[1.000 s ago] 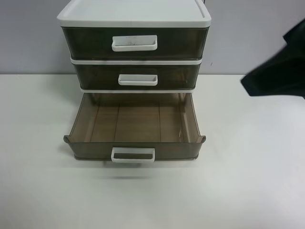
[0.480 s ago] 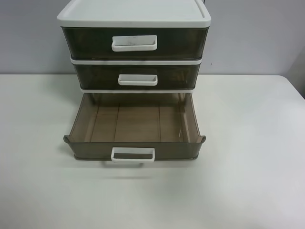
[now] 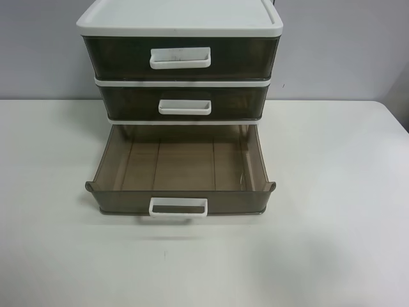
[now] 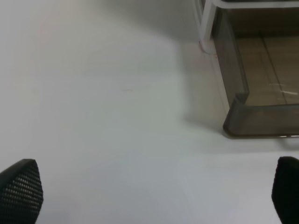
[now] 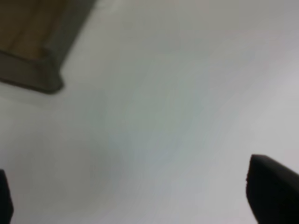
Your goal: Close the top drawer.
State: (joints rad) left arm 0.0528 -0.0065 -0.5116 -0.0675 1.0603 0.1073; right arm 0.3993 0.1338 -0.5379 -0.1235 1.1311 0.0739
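The white table [image 3: 332, 211] carried one thing: a three-drawer cabinet [image 3: 179, 22] with a white frame, standing toward twelve o'clock. Its lowest drawer [image 3: 180, 167] stood pulled out toward six o'clock above the tabletop.

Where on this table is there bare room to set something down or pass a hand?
The table is bare on both sides of the drawer unit and along the near edge in front of the open bottom drawer. That drawer's inside also looks empty. It is tightest right at its protruding front corners. Both grippers, left and right, are open above bare tabletop.
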